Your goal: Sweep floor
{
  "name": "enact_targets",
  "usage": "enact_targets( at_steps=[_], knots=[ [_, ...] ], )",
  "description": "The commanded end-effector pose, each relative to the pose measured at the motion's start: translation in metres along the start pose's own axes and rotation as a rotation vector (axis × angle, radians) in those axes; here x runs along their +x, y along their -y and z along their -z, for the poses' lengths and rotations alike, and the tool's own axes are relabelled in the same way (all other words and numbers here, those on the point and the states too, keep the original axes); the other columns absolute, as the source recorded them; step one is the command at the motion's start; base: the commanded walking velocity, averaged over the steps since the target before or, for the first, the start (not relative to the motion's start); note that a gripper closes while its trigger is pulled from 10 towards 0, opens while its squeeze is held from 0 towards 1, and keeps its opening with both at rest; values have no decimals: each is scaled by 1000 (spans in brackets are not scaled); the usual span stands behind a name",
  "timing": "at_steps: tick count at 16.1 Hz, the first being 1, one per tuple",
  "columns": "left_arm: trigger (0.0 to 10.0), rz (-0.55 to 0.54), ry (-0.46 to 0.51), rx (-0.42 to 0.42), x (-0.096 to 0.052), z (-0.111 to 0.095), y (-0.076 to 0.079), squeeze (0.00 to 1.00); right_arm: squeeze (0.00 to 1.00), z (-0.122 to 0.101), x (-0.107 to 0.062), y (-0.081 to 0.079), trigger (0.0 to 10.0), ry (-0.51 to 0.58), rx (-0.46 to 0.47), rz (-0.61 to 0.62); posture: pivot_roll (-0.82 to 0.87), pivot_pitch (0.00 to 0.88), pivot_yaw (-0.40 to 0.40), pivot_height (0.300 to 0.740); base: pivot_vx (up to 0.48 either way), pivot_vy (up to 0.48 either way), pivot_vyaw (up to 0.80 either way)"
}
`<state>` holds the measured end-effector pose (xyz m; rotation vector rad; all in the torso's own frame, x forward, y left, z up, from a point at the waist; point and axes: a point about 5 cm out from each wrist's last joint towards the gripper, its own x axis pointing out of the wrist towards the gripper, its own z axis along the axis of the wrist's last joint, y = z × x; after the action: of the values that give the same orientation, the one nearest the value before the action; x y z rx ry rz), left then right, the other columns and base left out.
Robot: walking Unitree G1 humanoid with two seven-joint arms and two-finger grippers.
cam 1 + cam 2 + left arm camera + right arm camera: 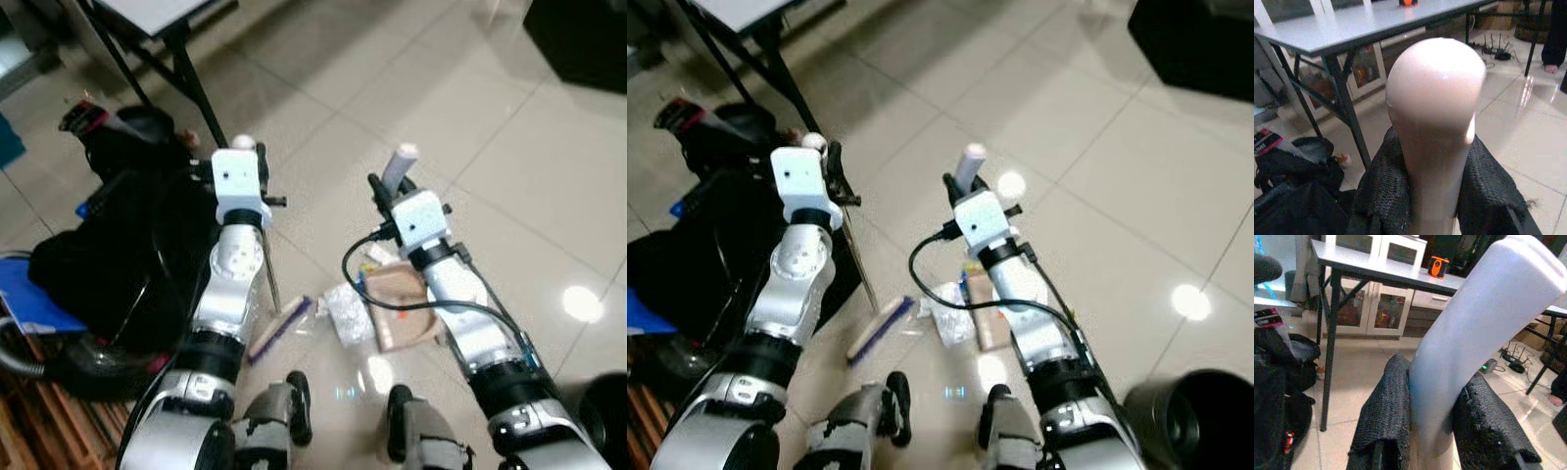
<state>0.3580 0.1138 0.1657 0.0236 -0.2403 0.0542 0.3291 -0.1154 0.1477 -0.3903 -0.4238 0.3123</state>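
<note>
Gripping the broom handle (1432, 122) in your left gripper (257, 168) and the dustpan handle (1484, 333) in your right gripper (384, 191) (both clamped), you next brush the litter (348, 311) below into the dustpan (407, 308).

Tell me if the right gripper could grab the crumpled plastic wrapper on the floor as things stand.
Probably not. The right gripper is shut on the dustpan handle, so its fingers are occupied. The crumpled plastic wrapper lies low on the tiles beside the dustpan.

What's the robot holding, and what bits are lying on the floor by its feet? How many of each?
Held tools:
Broom, in the left gripper: 1
Dustpan, in the right gripper: 1
On the floor:
Crumpled clear wrappers: 1
Small orange-and-white packet: 1
Black bags piled to the left: cannot tell how many
Total counted: 4
</note>
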Motion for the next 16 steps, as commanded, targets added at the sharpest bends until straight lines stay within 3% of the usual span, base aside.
enact_targets(
  at_steps=[1, 2, 3, 7, 10, 16],
  knots=[
    [10000, -19, 16, 1, 1, -2, -1, 0, 0, -11, 3, 5, 10000, 68, -3, 18, 114, 346, 117, 740, 0, 0, 0],
    [10000, -24, 17, -1, 5, -2, -1, 0, 0, -13, 3, 15, 10000, 71, 22, 37, 105, 355, 106, 740, 0, 0, 0],
    [10000, -26, 17, 0, 5, -1, -1, 0, 0, -11, 1, 14, 10000, 63, 21, 29, 102, 347, 105, 740, 0, 0, 0],
    [10000, -76, 8, 13, 8, 3, -6, 0, 0, 2, -12, -11, 10000, 12, 37, -43, 102, 329, 106, 740, 0, 0, 0],
    [10000, -107, 9, 7, 14, 1, -5, 0, 0, -3, -12, -26, 10000, 16, 47, -61, 94, 317, 106, 740, 0, 0, 0],
    [10000, -148, -28, -65, 16, 3, 11, 0, 0, 8, -12, -31, 10000, -123, 137, 146, 86, 304, 104, 740, 0, 0, 0]
  ],
)
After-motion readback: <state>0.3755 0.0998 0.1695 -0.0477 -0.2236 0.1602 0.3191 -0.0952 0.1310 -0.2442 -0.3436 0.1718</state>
